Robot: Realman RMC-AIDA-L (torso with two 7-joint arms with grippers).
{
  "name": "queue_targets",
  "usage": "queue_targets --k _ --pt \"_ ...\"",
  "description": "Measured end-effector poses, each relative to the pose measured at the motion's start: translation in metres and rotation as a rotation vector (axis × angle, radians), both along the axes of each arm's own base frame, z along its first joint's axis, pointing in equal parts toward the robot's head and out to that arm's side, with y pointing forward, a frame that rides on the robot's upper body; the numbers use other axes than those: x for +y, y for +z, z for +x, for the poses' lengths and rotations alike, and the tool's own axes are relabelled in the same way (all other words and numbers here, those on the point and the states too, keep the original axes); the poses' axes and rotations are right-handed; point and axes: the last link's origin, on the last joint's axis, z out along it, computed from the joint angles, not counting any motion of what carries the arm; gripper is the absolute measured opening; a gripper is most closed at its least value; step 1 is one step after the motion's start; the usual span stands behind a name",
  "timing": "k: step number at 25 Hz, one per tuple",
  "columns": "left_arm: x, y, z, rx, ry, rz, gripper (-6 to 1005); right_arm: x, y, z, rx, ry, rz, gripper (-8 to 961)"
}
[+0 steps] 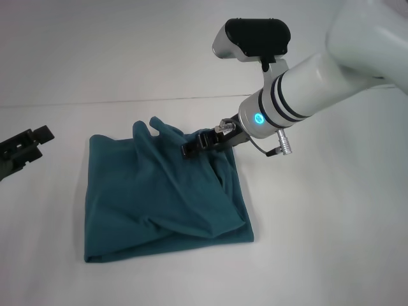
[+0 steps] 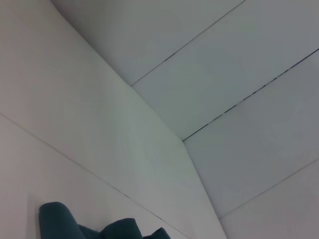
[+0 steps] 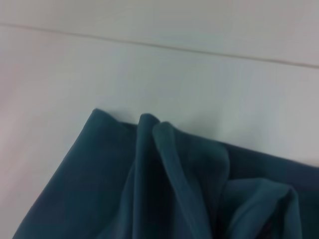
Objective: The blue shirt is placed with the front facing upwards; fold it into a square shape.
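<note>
Head view: shirt lies folded roughly square mid-bench, bunched along its 12 o'clock edge, where right tool is open over a fold; left tool idle at 9 o'clock, grip state unreadable.

A plain white table is spreading across the whole scene, a thin seam is running straight across its far part, and pale wall panels with dark joint lines are rising behind it in the left wrist view.
</note>
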Motion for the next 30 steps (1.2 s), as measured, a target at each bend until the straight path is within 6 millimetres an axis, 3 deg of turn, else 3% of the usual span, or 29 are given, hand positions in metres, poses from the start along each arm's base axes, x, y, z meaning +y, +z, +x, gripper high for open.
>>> queue_targets --k 8,13,24,30 --pt "0.002 -0.001 0.0023 0.001 -0.007 -0.001 751 0.0003 -0.0066 0.003 -0.01 -0.001 0.016 942" --pt "0.001 -0.001 0.001 0.001 -0.003 -0.001 751 0.0 -0.0056 0.004 0.0 -0.006 0.014 871" --pt "0.0017 -0.0037 0.0012 -0.007 -0.004 -0.009 751 0.0 -0.0052 0.0042 0.0 -0.008 0.012 422" --pt "0.0019 -0.0036 0.0011 -0.007 -0.003 -0.007 751 0.0 -0.0052 0.0041 0.001 -0.008 0.012 241"
